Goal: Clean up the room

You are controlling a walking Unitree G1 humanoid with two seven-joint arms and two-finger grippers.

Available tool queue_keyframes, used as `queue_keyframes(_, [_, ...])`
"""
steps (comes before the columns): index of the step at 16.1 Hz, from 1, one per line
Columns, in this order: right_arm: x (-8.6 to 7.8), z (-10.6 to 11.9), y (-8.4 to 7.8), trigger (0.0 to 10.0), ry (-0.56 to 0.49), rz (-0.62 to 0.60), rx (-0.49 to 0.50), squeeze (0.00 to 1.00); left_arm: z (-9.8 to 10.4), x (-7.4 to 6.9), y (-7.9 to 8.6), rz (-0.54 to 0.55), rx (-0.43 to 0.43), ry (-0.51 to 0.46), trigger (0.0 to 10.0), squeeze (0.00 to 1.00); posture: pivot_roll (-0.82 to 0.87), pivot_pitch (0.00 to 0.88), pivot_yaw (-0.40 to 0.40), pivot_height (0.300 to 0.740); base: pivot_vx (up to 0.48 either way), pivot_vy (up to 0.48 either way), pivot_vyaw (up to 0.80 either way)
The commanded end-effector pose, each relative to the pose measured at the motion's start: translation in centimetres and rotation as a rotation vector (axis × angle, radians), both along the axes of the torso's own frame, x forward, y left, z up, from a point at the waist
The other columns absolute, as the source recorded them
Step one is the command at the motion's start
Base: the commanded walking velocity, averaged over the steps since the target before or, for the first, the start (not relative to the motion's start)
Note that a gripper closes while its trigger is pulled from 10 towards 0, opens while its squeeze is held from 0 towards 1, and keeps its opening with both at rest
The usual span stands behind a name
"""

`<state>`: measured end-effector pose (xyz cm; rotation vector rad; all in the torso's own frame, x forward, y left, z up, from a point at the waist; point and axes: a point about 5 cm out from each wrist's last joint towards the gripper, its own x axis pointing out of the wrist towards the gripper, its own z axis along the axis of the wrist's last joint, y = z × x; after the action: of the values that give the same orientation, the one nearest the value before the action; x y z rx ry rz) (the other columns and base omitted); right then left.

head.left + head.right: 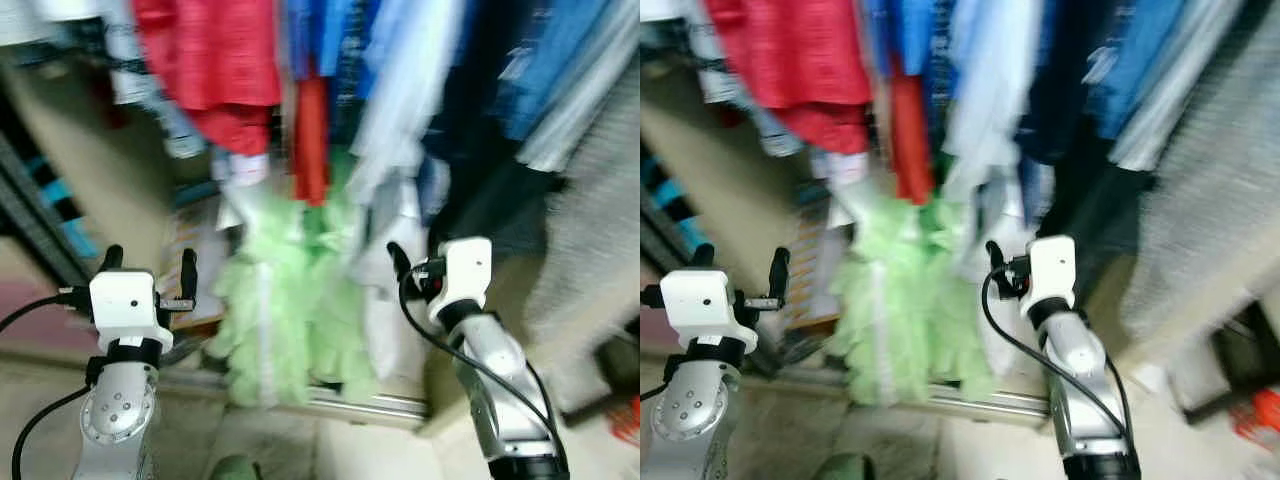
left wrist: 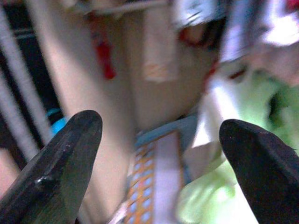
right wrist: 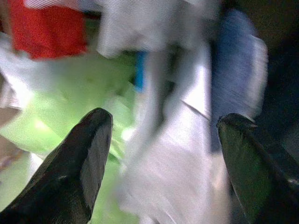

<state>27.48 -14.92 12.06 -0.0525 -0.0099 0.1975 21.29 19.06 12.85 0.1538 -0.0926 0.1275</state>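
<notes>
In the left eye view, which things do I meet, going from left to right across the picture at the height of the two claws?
Left claw → light green fluffy garment → right claw → grey garment.

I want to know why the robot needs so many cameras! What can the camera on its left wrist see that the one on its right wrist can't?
The left wrist view looks past the left gripper, fingers wide apart, at a beige wall and a flat thing with an orange and blue grid pattern. The right wrist view looks past the right gripper, fingers also apart, at a white garment, a blue one and a red one. Both catch the fluffy light green garment. Everything is blurred.
</notes>
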Motion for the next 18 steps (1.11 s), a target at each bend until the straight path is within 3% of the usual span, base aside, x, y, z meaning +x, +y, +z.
queue_keyframes(1, [0.3, 1.1, 0.1, 10.0, -0.031, -0.007, 0.009, 0.00, 0.3, -0.2, 0.1, 0.013, -0.003, -0.003, 10.0, 0.00, 0.06, 0.000, -0.014, 0.740, 0.000, 0.000, 0.80])
queue_keyframes(10, [1.6, 2.1, 0.9, 10.0, -0.043, 0.053, 0.033, 0.00, 1.1, 0.0, -1.0, 0.055, -0.059, -0.023, 10.0, 0.00, 0.08, 0.011, -0.066, 0.740, 0.000, 0.000, 0.80])
queue_keyframes(13, [2.4, 2.4, 1.7, 10.0, -0.040, 0.107, 0.026, 0.00, 0.8, -0.5, -1.2, 0.112, -0.080, -0.027, 10.0, 0.00, 0.11, 0.008, -0.114, 0.740, 0.000, 0.000, 0.00])
queue_keyframes(18, [2.2, 2.3, 2.2, 10.0, -0.046, 0.114, 0.027, 0.00, 1.4, 0.1, -1.2, 0.079, -0.045, -0.033, 10.0, 0.00, 0.11, 0.015, -0.086, 0.740, 0.000, 0.000, 0.64])
